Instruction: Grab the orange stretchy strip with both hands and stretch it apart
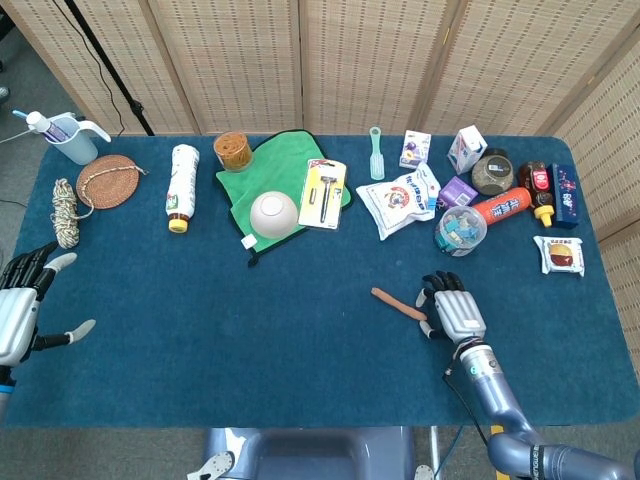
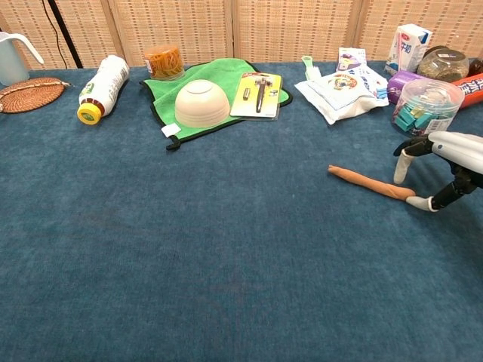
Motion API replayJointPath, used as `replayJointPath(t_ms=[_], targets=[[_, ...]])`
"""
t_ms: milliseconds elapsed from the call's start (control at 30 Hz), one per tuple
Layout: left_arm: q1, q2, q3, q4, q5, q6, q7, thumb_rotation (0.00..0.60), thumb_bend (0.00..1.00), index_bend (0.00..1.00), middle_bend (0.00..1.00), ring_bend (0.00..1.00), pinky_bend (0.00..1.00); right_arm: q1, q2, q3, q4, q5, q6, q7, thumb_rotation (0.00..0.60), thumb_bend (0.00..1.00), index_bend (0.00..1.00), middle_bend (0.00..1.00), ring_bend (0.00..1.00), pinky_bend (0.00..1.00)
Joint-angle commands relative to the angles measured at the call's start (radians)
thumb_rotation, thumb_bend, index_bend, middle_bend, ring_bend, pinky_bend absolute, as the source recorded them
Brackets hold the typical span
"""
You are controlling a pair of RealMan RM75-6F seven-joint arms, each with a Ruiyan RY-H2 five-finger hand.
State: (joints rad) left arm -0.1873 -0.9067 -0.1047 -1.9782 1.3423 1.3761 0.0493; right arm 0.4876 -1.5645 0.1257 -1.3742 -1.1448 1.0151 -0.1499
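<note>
Orange strip [image 2: 371, 183] flat on blue surface [image 2: 189, 249], right of centre, lying diagonal w/ far end pointing toward green cloth [image 1: 262, 178] and near end at right hand [image 2: 445, 162]. In chest view, a fingertip [image 2: 420, 202] touching strip's near end; other fingers arched above, apart from strip, tips down toward surface. Not gripped: nothing closed around strip, fingers spread (held wide). In head view, right hand [image 1: 452, 312] just beside strip [image 1: 398, 303], on its right, palm down.

Left hand [image 1: 22, 305] at far left edge of surface, well apart from strip, fingers apart, holding nothing; seen in head view only.

Behind strip: white bowl [image 2: 201, 102] upside down on cloth, carded tool pack [image 2: 257, 93] beside it, clear tub [image 2: 427, 103] near right hand (contents too small to tell). White bottle w/ yellow cap [image 1: 181, 185] lying further left.
</note>
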Motion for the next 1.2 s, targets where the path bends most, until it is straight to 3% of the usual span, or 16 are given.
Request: replayJointPath(t_ms=[33, 433, 833, 1200], targets=[[0.003, 0.003, 0.001, -0.001, 0.002, 0.004, -0.002, 0.490, 0.14, 0.17, 0.06, 0.01, 0.00, 0.003, -0.005, 0.003, 0.008, 0.004, -0.002, -0.007, 0.600, 0.34, 0.45, 0.17, 0.01, 0.00], [0.012, 0.008, 0.005, 0.006, 0.005, 0.010, -0.016, 0.490, 0.14, 0.17, 0.06, 0.01, 0.00, 0.019, -0.021, 0.016, 0.024, 0.024, -0.029, -0.026, 0.600, 0.34, 0.47, 0.20, 0.03, 0.01], [0.019, 0.007, 0.006, 0.024, 0.000, 0.013, -0.036, 0.490, 0.14, 0.17, 0.05, 0.01, 0.00, 0.036, -0.026, 0.026, 0.005, 0.035, -0.042, -0.050, 0.600, 0.41, 0.52, 0.24, 0.07, 0.04], [0.026, 0.010, 0.006, 0.035, 0.000, 0.020, -0.049, 0.488, 0.14, 0.17, 0.04, 0.01, 0.00, 0.052, -0.036, 0.028, 0.002, 0.058, -0.057, -0.088, 0.600, 0.53, 0.55, 0.27, 0.14, 0.17]])
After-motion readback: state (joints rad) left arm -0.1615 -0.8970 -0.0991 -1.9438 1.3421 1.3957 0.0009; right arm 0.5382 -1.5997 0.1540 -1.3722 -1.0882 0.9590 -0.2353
